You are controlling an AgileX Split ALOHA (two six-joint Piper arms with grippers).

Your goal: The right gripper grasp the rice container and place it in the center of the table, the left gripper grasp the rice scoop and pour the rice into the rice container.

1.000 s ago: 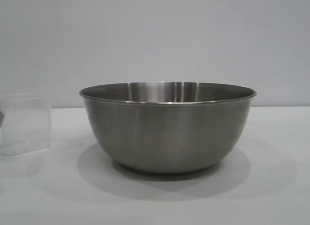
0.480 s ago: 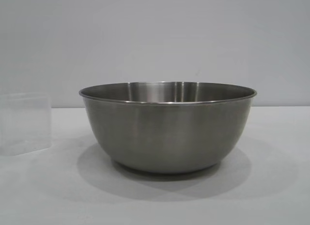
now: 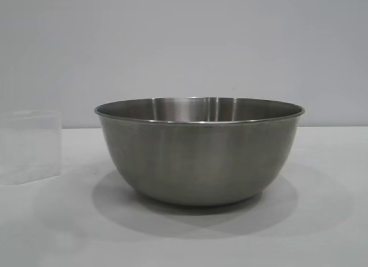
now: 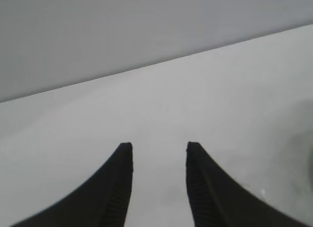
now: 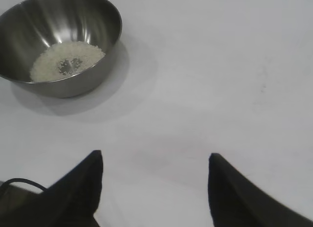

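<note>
Steel rice container (image 3: pixel 199 155) upright mid-tabletop (image 3: pixel 322 221), rice (image 5: pixel 66 60) heaped inside; clear rice scoop (image 3: pixel 30 146) standing at the left edge.

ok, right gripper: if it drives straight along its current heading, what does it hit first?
Probably just bare table. The right gripper is open and empty, angled down at white tabletop. The rice container, with rice inside, sits off to one side of that line; depth is hard to judge.

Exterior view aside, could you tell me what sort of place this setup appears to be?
Probably a lab test bench rather than a kitchen: a bare white table, one steel rice container holding rice, a clear rice scoop beside it, and a blank grey wall.
</note>
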